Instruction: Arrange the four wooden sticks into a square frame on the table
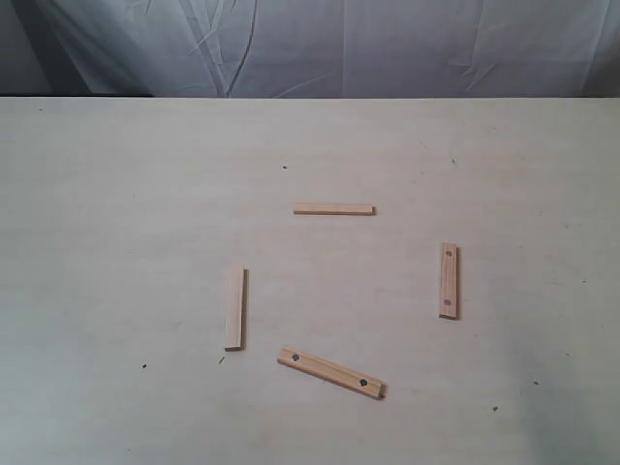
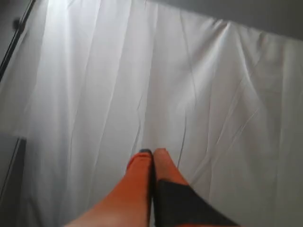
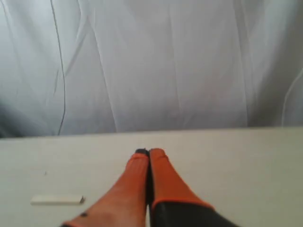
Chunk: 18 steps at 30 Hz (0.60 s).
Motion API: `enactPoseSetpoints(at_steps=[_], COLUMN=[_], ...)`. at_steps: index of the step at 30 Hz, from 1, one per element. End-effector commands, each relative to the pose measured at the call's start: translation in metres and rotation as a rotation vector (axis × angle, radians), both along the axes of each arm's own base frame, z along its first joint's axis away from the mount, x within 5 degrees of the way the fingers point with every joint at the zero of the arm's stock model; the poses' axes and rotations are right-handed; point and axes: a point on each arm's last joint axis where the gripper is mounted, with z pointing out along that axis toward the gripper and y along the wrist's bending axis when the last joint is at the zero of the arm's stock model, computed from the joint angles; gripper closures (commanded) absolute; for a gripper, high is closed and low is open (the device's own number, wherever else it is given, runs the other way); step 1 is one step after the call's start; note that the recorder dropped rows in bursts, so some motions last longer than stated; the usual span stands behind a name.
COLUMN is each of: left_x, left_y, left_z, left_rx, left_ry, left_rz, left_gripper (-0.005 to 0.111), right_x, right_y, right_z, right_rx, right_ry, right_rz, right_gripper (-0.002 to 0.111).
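Four wooden sticks lie apart on the table [image 1: 116, 194] in the exterior view, loosely ringed and not touching. One stick [image 1: 333, 208] lies crosswise at the back. A second stick [image 1: 234, 308] lies lengthwise on the left. A third stick [image 1: 449, 280], with dark dots, lies lengthwise on the right. The fourth stick [image 1: 330, 373], also dotted, lies slanted at the front. No arm shows in that view. My left gripper [image 2: 152, 152] is shut and empty, facing the white cloth. My right gripper [image 3: 148, 152] is shut and empty above the table, with one stick [image 3: 57, 200] off to its side.
A creased white cloth [image 1: 387, 44] hangs behind the table's far edge. A dark pole [image 2: 16, 33] runs along one side of the left wrist view. Tiny dark specks dot the tabletop.
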Motion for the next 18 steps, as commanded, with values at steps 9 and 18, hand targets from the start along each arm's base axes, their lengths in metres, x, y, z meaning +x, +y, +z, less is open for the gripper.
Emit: enactPoseSetpoints(at_steps=[9, 18], left_x=[0.136, 0.223], left_y=[-0.024, -0.037], left_z=[0.048, -0.042], left_rx=[0.262, -0.112], left_ry=[1.100, 1.454], left_rz=[-0.239, -0.366], left_gripper=[0.107, 0.107], right_x=[0.127, 0.190], right_y=[0.013, 0.022], right_z=[-0.003, -0.074], right_rx=[0.061, 0.161], right_ry=[0.673, 1.040], right_rz=[0.025, -0.002], right_gripper=[0.109, 0.109])
